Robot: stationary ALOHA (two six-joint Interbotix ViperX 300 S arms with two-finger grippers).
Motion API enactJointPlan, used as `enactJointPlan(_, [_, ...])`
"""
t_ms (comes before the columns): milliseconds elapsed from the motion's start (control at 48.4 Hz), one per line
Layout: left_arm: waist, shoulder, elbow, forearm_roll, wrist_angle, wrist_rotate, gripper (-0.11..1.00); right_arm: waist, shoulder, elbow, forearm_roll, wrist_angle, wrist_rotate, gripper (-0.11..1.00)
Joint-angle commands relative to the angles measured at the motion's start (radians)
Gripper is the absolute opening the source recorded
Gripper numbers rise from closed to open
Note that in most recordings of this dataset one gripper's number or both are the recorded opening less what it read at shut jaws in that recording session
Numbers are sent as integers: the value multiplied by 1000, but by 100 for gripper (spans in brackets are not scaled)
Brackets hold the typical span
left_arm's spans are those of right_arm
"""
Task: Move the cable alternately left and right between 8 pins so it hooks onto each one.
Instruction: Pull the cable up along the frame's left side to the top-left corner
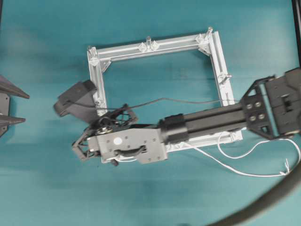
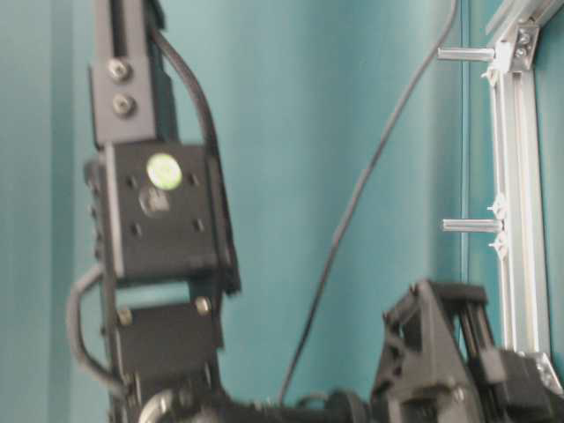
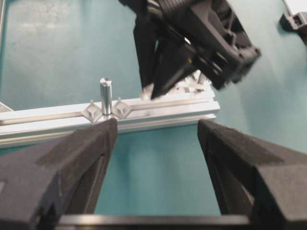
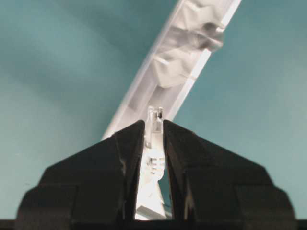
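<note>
Overhead: right tool (image 4: 153,139) grips cable (image 1: 244,162) plug; arm covers frame (image 1: 155,47); left tool (image 3: 156,139) wide.

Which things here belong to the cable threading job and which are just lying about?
Job:
- white cable, plug tip between the right gripper fingers
- pins
- aluminium frame
- left gripper, open

Lying about:
- dark grey hose
- black wire

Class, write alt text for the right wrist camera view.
Two black gripper fingers pinch the white plug tip of the cable between them. Beyond it, a blurred silver frame rail runs diagonally across the teal table.
</note>
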Motion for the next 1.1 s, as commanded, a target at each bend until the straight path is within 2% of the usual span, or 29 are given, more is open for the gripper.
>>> enactJointPlan(0, [5,17,-18,5,-5,-2,72,-8,-106,71,-9,-43,37,16])
enactJointPlan(186, [5,17,-18,5,-6,-2,72,-35,-204,265,-9,-175,123,16])
enactJointPlan(352, [5,17,-17,5,-6,-3,72,-74,-233,347,-9,-255,100,16])
enactJointPlan(476, [5,18,-18,5,-6,-2,72,-120,-230,347,8,-284,3,16])
enactJointPlan(600, [5,17,-18,5,-6,-2,72,-181,-232,341,57,-290,-100,16])
enactJointPlan(807, [5,17,-18,5,-6,-2,72,-244,-219,278,103,-302,-236,16])
enactJointPlan(1075, [5,17,-18,5,-6,-3,72,-284,-133,127,232,-268,-456,16])
